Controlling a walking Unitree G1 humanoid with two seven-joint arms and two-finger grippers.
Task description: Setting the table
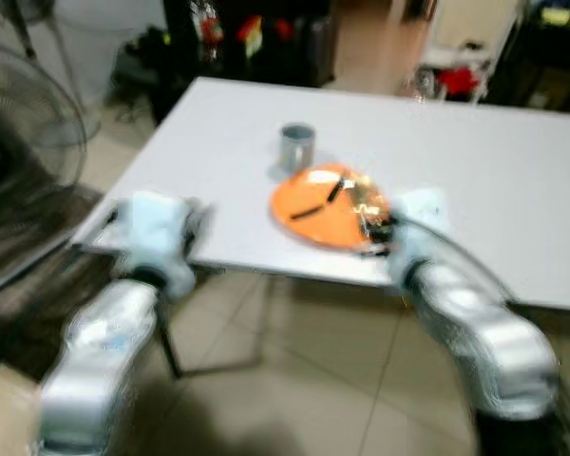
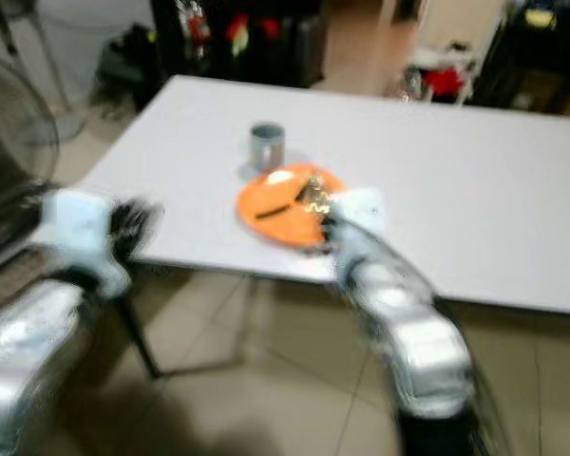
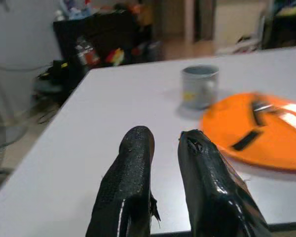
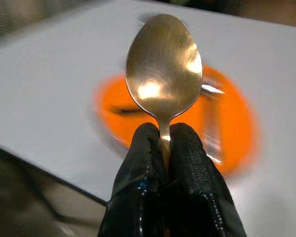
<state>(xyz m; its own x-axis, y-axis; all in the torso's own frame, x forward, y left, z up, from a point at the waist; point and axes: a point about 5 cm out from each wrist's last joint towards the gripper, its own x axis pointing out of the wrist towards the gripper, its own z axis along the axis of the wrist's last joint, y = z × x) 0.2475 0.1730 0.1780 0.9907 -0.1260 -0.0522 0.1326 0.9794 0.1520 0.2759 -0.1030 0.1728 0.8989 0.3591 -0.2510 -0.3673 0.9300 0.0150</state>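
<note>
Our right gripper has its jaws clamped on a spoon, held above the orange plate near the worktop's near edge. Our left gripper hovers at the near-left edge, jaws slightly parted, empty. A grey cup stands just beyond the plate.

arms: two, clad in smooth silver, glossy highlights seen | wrists: pale blue-white blocky housings joined to the silver by a dark band | left pincer: two long black fingers, rounded tips, finely grained surface, shiny lower down | right pincer: two black textured fingers, small blue speck seen on one
</note>
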